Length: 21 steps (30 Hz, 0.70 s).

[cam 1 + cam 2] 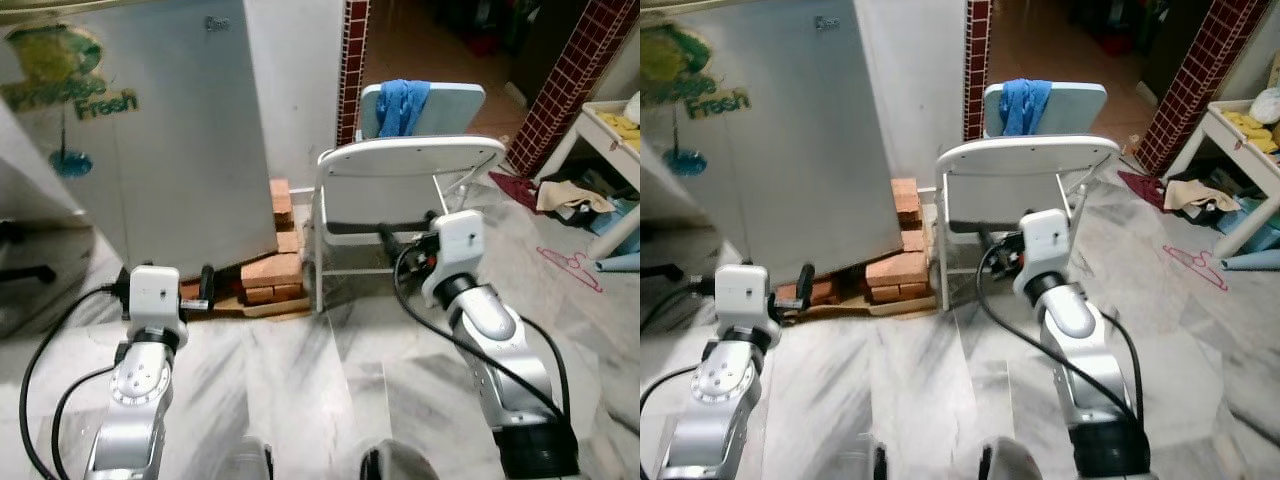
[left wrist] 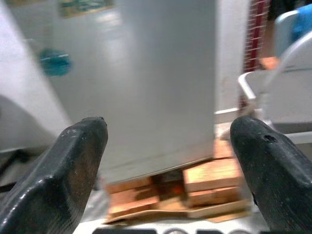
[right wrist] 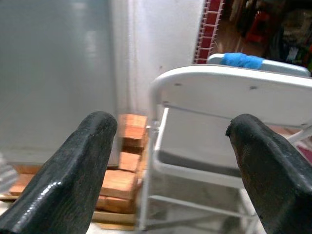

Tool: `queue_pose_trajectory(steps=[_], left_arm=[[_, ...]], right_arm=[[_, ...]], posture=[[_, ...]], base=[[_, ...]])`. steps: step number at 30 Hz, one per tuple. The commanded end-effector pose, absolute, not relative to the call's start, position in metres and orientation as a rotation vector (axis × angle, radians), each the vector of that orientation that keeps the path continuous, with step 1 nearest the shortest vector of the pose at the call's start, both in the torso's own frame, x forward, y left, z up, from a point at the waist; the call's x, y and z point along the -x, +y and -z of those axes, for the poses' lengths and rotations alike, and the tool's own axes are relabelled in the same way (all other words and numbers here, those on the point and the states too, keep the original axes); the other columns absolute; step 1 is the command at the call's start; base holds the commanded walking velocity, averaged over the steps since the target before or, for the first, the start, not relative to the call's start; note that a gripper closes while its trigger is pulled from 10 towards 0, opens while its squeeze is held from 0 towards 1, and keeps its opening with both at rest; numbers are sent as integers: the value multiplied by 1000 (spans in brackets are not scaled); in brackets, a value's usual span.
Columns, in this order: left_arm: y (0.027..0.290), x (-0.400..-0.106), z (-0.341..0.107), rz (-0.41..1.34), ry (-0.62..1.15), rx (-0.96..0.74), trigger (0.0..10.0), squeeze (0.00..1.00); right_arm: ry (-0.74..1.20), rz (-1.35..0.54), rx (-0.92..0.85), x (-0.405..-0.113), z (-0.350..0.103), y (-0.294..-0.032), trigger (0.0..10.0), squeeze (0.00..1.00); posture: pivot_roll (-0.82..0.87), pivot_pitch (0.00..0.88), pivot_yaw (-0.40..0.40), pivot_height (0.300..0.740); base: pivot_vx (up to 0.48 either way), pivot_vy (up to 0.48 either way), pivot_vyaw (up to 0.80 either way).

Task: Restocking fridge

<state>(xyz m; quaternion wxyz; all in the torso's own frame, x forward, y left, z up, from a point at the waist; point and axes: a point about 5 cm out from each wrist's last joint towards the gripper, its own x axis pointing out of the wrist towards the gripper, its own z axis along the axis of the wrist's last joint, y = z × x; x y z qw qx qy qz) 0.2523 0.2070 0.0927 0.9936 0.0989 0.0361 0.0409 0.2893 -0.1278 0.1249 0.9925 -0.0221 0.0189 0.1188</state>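
Both arms reach forward over a grey-veined marble floor (image 1: 300,380). Left gripper (image 2: 168,161) has its fingers spread wide, holding nothing; right gripper (image 3: 170,161) is the same. Ahead on the left stands the grey fridge (image 1: 170,140), door closed, raised on a stack of bricks (image 1: 272,272). Just beside it is an open white folding chair (image 1: 400,170), and behind that another chair with a blue cloth (image 1: 402,105).

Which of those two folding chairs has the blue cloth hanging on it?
The farther chair, the light blue one behind; the blue cloth drapes over its back. The nearer white chair is bare.
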Motion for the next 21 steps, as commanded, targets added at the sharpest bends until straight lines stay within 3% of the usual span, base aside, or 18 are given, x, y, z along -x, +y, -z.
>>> queue_pose_trajectory(steps=[1,6,13,21], left_arm=[[203,-256,-92,-72,70,-200,10000,0],[192,-259,-90,-35,70,-183,10000,0],[202,-247,-79,-98,108,-160,10000,0],[203,-242,-74,-118,118,-134,10000,0]], right_arm=[[8,-201,80,-289,-131,-130,10000,0],[-1,-157,64,-285,-128,-138,10000,0],[24,-64,158,-280,-116,-155,10000,0],[58,-3,63,-284,-105,-163,10000,0]], posture=[[-21,91,3,740],[-31,89,-9,740],[-26,64,-40,740],[-10,46,-55,740]], base=[[0,465,0],[0,464,0],[0,465,0],[0,467,0]])
